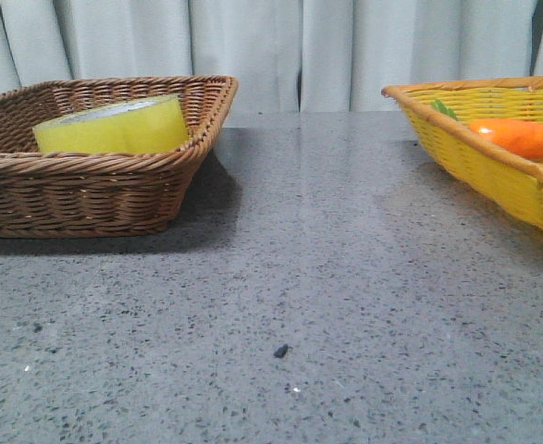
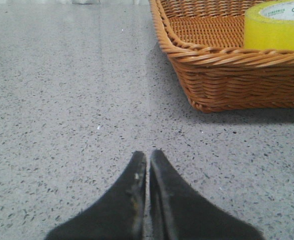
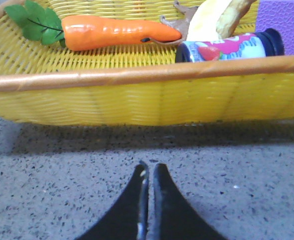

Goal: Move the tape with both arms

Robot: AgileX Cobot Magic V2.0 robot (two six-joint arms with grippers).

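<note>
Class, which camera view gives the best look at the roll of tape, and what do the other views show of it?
The front view: the tape shows nearly whole in the brown basket. The left wrist view cuts it off at the picture's edge, though its core lettering shows. The right wrist view shows none of it.

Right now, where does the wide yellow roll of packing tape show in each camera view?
Front view: the yellow roll of tape lies in the brown wicker basket at the left.
Left wrist view: the roll sits in the picture's upper right corner, inside the same basket.
Right wrist view: not in it.
Shared landmark: the brown wicker basket.
</note>
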